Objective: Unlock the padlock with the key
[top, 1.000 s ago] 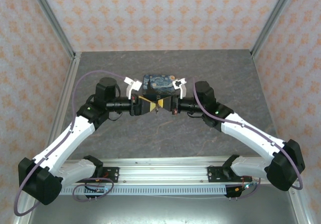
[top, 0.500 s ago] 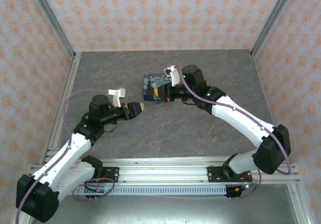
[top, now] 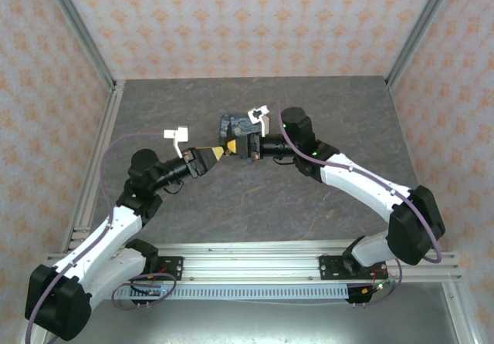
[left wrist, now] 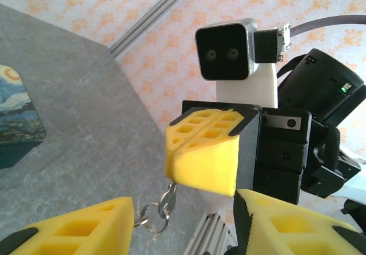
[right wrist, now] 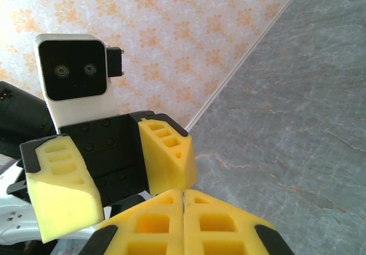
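Jaw status, left gripper (left wrist: pixel 184 208): my two yellow fingers stand partly open, with nothing gripped between the pads. Jaw status, right gripper (right wrist: pixel 183 198): my pads are pressed flat together along their full length.

Seen from the left wrist, the closed tips of my right gripper sit between and just beyond my open left fingers. The key (left wrist: pixel 167 196) hangs from the underside of those closed tips, with its upper end caught at the pad seam. A small split ring (left wrist: pixel 151 216) dangles from its lower end. Both hang free above the grey table (top: pixel 309 197).

From overhead, my two grippers point at each other with their tips close together. They sit at the near edge of the patterned box (top: pixel 230 123), which lies flat on the table surface.
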You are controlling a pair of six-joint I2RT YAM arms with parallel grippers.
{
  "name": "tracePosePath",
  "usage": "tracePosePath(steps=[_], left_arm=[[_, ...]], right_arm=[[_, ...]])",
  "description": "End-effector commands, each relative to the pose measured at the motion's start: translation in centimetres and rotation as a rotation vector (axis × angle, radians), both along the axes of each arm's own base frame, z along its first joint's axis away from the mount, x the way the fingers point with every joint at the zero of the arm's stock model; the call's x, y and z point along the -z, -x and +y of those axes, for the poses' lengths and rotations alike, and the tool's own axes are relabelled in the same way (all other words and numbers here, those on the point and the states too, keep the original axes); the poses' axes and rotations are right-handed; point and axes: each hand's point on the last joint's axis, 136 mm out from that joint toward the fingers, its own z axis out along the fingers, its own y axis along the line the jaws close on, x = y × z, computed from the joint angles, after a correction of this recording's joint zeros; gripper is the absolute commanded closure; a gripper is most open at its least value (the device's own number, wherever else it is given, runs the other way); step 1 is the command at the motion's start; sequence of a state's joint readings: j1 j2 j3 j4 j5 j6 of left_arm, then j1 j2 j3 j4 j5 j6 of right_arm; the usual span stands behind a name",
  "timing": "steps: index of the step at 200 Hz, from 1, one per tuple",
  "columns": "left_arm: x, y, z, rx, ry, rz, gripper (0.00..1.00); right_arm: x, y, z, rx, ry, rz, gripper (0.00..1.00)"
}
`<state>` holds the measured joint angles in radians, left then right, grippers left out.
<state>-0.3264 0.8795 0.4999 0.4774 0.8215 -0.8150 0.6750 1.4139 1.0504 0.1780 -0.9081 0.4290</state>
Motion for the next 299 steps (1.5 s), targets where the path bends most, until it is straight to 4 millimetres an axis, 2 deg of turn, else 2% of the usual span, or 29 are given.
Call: tracePosePath(steps=[1, 51, 114, 148, 171, 200, 253, 284, 299], left_arm=[[-0.8, 0.3, -0.3, 0.034, 0.029, -0.039, 0.51], [0.5, 0.3, -0.8, 0.052, 0.022, 0.001, 0.49], [-0.3, 0.7, -2.1, 0.114, 0.022, -0.015, 0.55], [-0.1, 0.6, -2.3, 0.116, 0.016, -0.014, 0.67], [0.0, 0.6, -2.1, 0.107, 0.011, -0.013, 0.86], [0.1, 0.8, -2.0, 0.100, 0.000, -0.016, 1.00], [0.0, 0.9, -1.8, 0.088, -0.014, -0.027, 1.00], [0.1, 0.8, -1.7, 0.080, -0.042, -0.038, 1.00], [0.6, 0.9, -1.5, 0.070, -0.080, -0.042, 1.00]], right_arm=[[-1.7, 0.3, 0.3, -0.029, -0.072, -0.037, 1.00], [-1.8, 0.1, 0.1, -0.003, -0.080, -0.044, 1.00], [-1.8, 0.5, 0.1, -0.009, -0.090, -0.045, 1.00], [-1.9, 0.6, -0.2, -0.001, -0.095, -0.053, 1.00], [-1.9, 0.6, -0.4, 0.011, -0.094, -0.057, 1.00], [-1.7, 0.5, -0.5, 0.022, -0.095, -0.055, 1.00], [-1.9, 0.6, -0.4, 0.015, -0.118, -0.048, 1.00], [-1.1, 0.4, -0.6, 0.035, -0.091, -0.030, 1.00], [-0.6, 0.1, -0.9, 0.065, -0.064, -0.029, 0.86]])
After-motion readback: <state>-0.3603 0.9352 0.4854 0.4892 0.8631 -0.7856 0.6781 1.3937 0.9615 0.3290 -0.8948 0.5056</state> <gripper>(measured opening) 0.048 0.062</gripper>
